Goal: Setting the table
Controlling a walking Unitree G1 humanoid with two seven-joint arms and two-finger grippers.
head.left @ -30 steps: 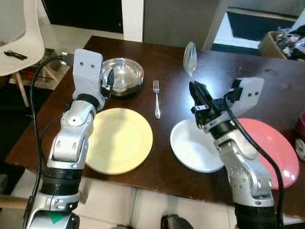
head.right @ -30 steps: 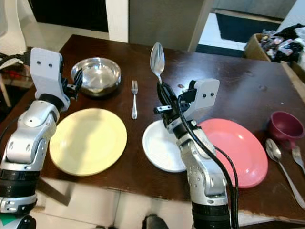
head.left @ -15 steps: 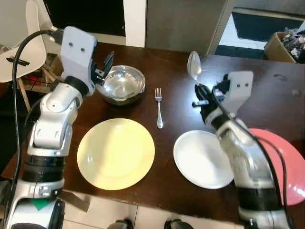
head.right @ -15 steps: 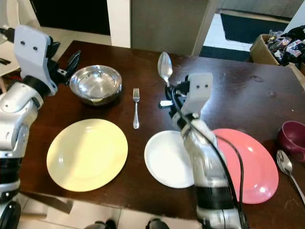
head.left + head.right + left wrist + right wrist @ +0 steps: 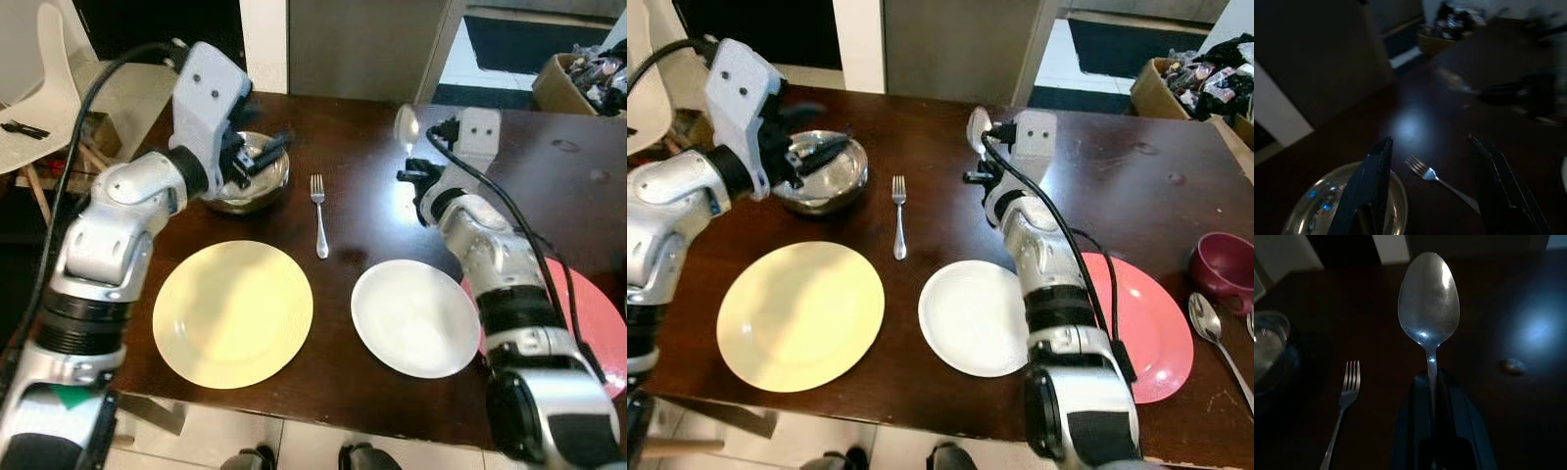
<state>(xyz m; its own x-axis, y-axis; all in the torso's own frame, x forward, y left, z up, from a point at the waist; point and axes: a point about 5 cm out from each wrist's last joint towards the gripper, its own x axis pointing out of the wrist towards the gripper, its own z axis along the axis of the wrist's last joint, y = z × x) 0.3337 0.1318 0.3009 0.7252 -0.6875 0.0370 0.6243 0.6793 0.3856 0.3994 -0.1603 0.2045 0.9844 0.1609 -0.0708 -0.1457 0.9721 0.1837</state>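
My right gripper (image 5: 419,181) is shut on the handle of a silver spoon (image 5: 1428,303), held bowl-up above the dark wooden table (image 5: 362,225), behind the white plate (image 5: 416,318). My left gripper (image 5: 257,159) is open over the steel bowl (image 5: 823,174) at the back left, with its fingers (image 5: 1371,181) above the rim. A fork (image 5: 319,211) lies between the bowl and the spoon. The yellow plate (image 5: 232,313) sits at the front left.
A pink plate (image 5: 1141,323) lies at the right, partly behind my right arm. A maroon cup (image 5: 1225,269) and another spoon (image 5: 1213,333) sit at the far right edge. A white chair (image 5: 39,88) stands left of the table.
My left gripper has swung right, from beside the bowl to over it. My right arm has reached farther back with the spoon still held. The camera view has shifted.
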